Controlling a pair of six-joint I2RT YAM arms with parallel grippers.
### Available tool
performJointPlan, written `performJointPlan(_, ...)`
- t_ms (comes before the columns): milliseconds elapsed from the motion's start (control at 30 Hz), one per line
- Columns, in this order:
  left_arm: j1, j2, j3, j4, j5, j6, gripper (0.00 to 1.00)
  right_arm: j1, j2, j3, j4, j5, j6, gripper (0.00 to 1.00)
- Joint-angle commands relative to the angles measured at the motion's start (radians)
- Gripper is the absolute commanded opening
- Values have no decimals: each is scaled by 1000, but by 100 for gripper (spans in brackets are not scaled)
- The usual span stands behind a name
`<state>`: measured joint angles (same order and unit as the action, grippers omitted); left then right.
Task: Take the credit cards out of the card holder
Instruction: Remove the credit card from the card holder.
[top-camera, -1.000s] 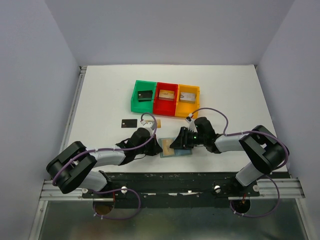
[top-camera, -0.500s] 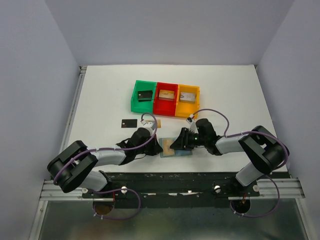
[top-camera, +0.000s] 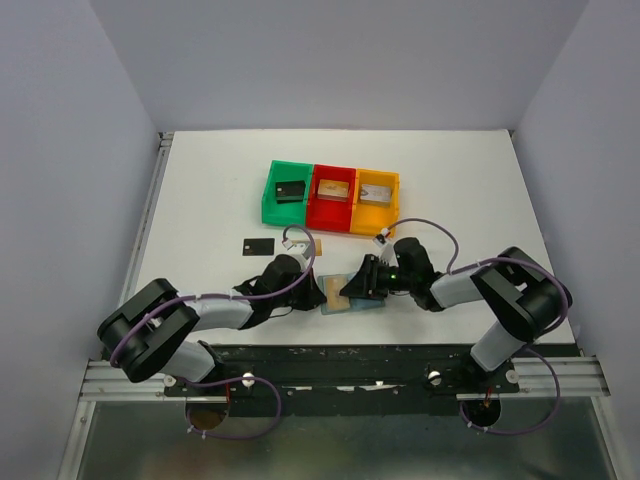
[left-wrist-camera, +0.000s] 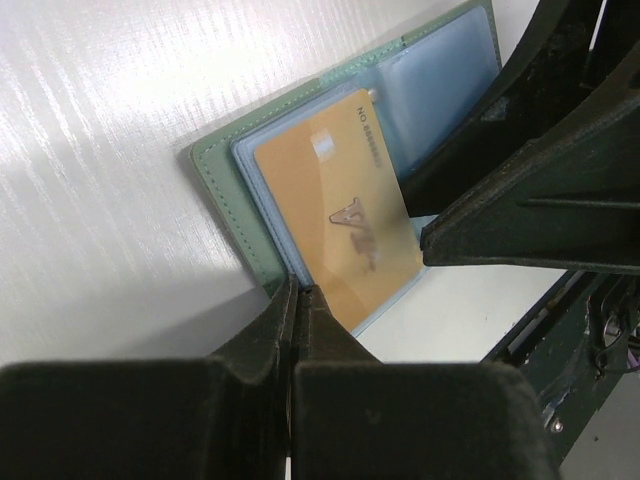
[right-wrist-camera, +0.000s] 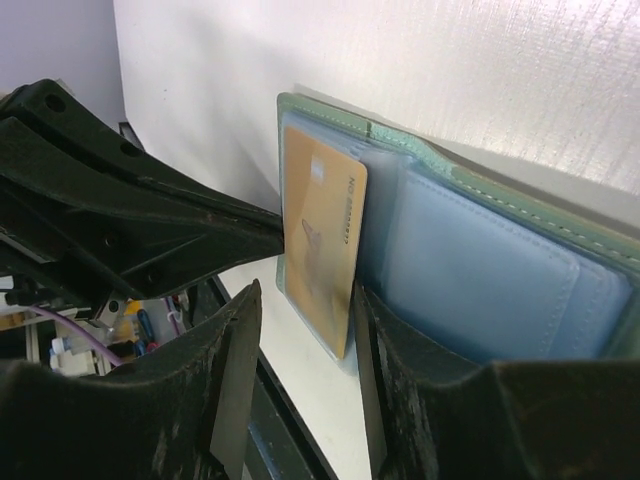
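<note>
The card holder (top-camera: 352, 300) lies open near the table's front edge, pale green outside (left-wrist-camera: 225, 190) and light blue inside (right-wrist-camera: 480, 260). A golden-tan card (left-wrist-camera: 340, 210) sticks partway out of its left sleeve and also shows in the right wrist view (right-wrist-camera: 322, 240). My left gripper (left-wrist-camera: 298, 292) is shut, its tips pressed at the holder's near left corner (top-camera: 314, 284). My right gripper (right-wrist-camera: 305, 300) is open, its jaws straddling the golden card's free end, one finger (right-wrist-camera: 400, 350) resting on the blue inside (top-camera: 350, 290). A black card (top-camera: 257, 245) lies on the table to the left.
Green (top-camera: 270, 200), red (top-camera: 312, 205) and yellow (top-camera: 396, 200) bins stand in a row behind the holder, each with a card inside. A small golden card (top-camera: 317, 246) lies by the left wrist. The two grippers sit very close together over the holder.
My right gripper has stayed in place over the holder at the golden card. The left arm has barely moved.
</note>
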<state>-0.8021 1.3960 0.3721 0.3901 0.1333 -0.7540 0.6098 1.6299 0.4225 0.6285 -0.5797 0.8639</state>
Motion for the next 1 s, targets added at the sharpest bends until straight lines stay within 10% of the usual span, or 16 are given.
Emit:
performJointPlan(0, -6, 64, 8, 4, 20, 2, 0, 21, 65, -11, 132, -95, 56, 49)
performJointPlan(533, -8, 120, 37, 43, 57, 5, 0, 19, 151, -14, 254, -151, 115, 49)
performJointPlan(967, -6, 116, 16, 41, 43, -13, 0, 19, 25, 1, 25, -79, 24, 44)
